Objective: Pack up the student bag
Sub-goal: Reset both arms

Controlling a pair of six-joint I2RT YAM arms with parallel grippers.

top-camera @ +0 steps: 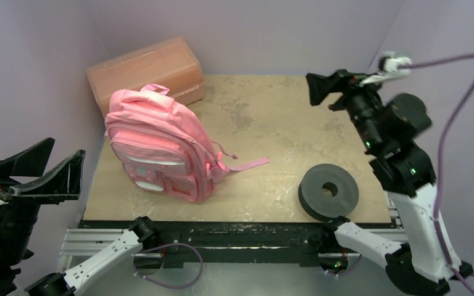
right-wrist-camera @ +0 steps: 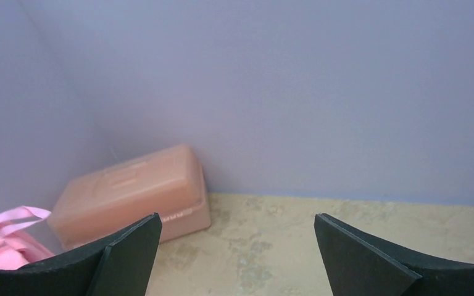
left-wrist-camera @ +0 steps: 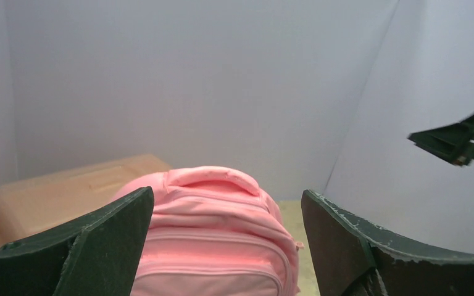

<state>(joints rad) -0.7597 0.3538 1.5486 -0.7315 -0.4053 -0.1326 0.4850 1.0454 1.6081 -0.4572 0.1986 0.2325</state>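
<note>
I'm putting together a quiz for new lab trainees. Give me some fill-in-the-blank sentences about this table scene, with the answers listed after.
1. The student bag is ____ in colour.
2. The salmon-orange box sits ____ the student bag, farther from the robot.
3. The dark grey ring lies to the ____ of the student bag.
4. The left claw and the right claw both stand ____, holding nothing.

Missing words: pink; behind; right; open.
</note>
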